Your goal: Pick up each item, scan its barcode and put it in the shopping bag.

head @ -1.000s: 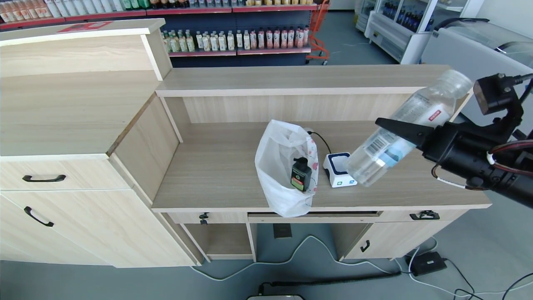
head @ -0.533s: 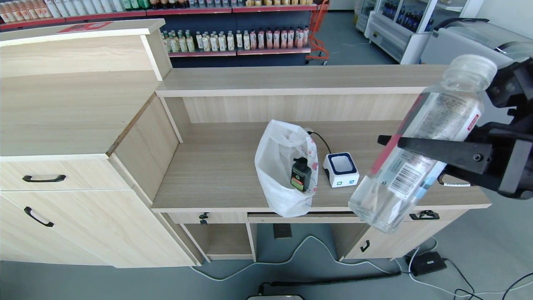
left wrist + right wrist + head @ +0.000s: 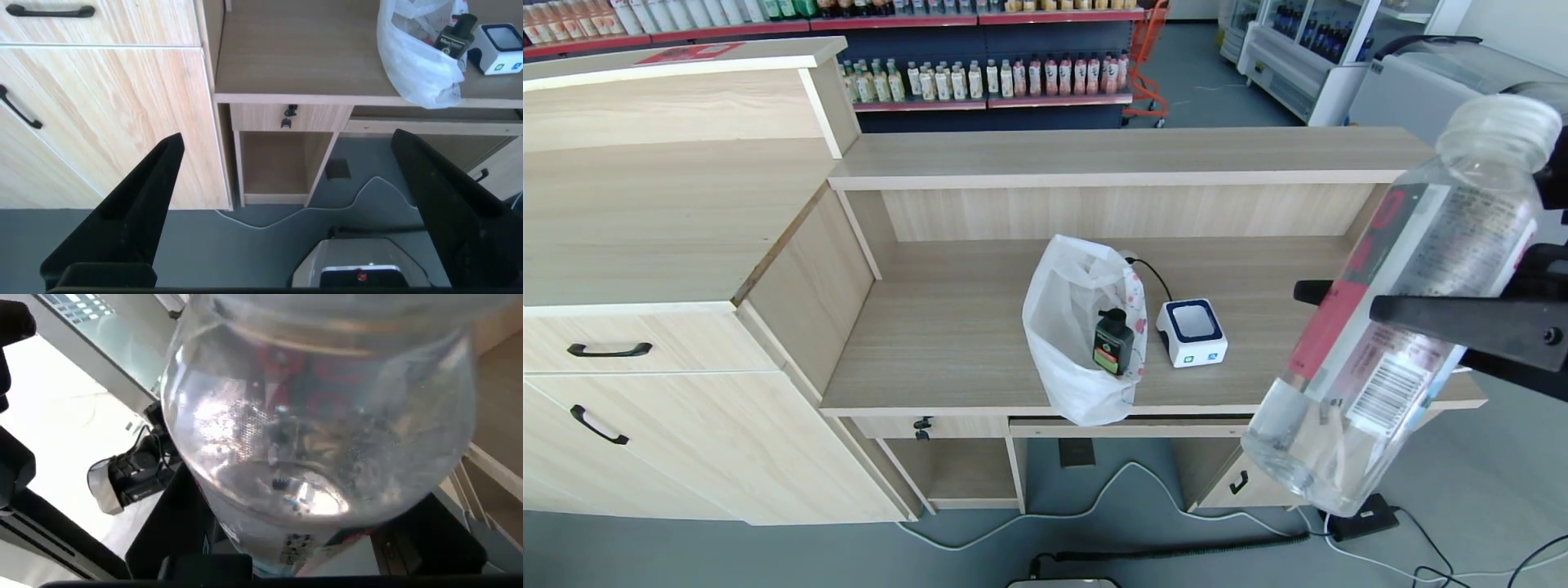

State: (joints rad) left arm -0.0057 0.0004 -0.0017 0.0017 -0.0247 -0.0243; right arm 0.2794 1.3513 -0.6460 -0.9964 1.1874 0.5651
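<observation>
Near the counter (image 3: 947,327), tilted clear bottle (image 3: 1445,237).

One clear bottle (image 3: 1437,245), one dark bottle (image 3: 1112,348), one bag (image 3: 1060,343), one scanner (image 3: 1192,331)

This is looking like a small grocery shop: long shelves (image 3: 988,102) are running along the back, carrying rows of drink bottles (image 3: 1013,76), with an orange cart (image 3: 1148,61) standing at their end. Glass-door coolers (image 3: 1298,37) and a chest freezer (image 3: 1437,86) are lining the right side. In front, a wooden checkout counter (image 3: 947,327) is holding a small barcode scanner (image 3: 1192,331) on a cable, and a white plastic shopping bag (image 3: 1062,327) is standing open just beside it.
</observation>
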